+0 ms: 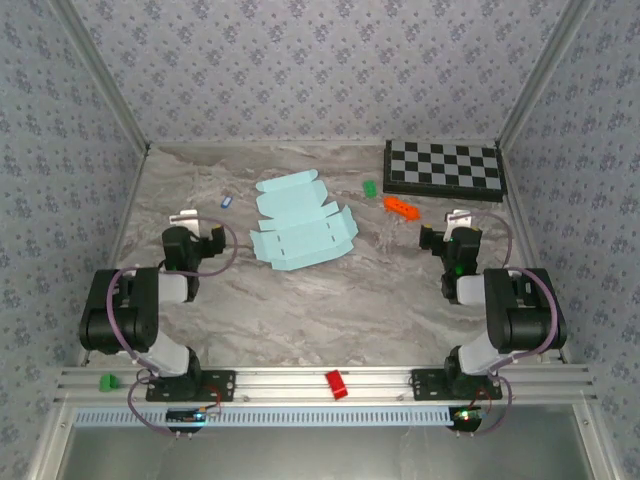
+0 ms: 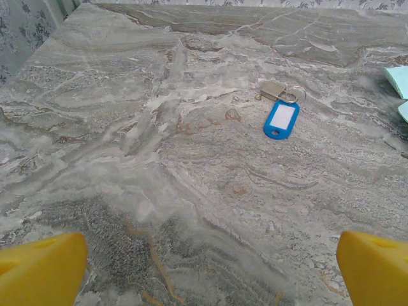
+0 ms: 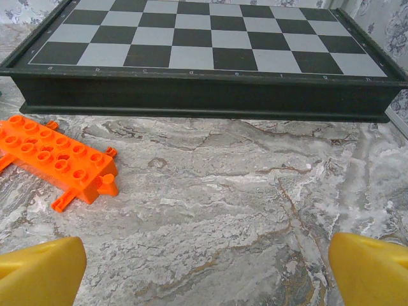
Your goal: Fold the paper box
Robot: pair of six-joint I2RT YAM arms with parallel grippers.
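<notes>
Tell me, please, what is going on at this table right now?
The job is folding the paper box, but neither tool touches it yet. It lies flat and unfolded on the table, toward the back. The left tool is open over bare table, with a blue key tag ahead of it. The right tool is open too, facing an orange brick and the checkerboard.

One paper box (image 1: 300, 222), right of left claw (image 2: 210, 274); one blue key tag (image 2: 281, 119) ahead. One checkerboard (image 3: 204, 44), one orange brick (image 3: 57, 162) ahead of right claw (image 3: 205, 274). Two green pieces (image 1: 370, 187), one red piece (image 1: 336, 384).
</notes>
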